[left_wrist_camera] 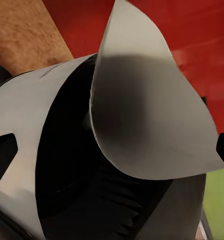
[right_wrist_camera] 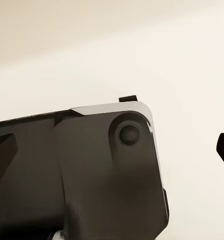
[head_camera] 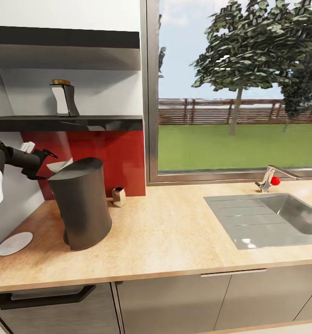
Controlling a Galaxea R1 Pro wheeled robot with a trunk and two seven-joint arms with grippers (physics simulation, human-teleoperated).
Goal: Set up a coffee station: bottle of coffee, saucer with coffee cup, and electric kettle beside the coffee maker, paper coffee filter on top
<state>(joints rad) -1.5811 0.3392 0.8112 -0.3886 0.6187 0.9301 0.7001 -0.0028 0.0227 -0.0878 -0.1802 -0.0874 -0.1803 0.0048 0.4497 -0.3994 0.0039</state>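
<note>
The paper coffee filter [left_wrist_camera: 152, 110] rested on top of the coffee maker [head_camera: 81, 208], which stood on the kitchen countertop [head_camera: 174, 232]. The left gripper [head_camera: 41, 163] was wide open around the filter. The filter step looked to be done; next the left gripper needed to back away. Whether the right gripper's fingers were open, I could not tell

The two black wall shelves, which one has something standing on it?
The lower black glossy shelf: a small white-labelled bottle with gold-coloured cap stands on it. The upper shelf shows nothing on top.
</note>
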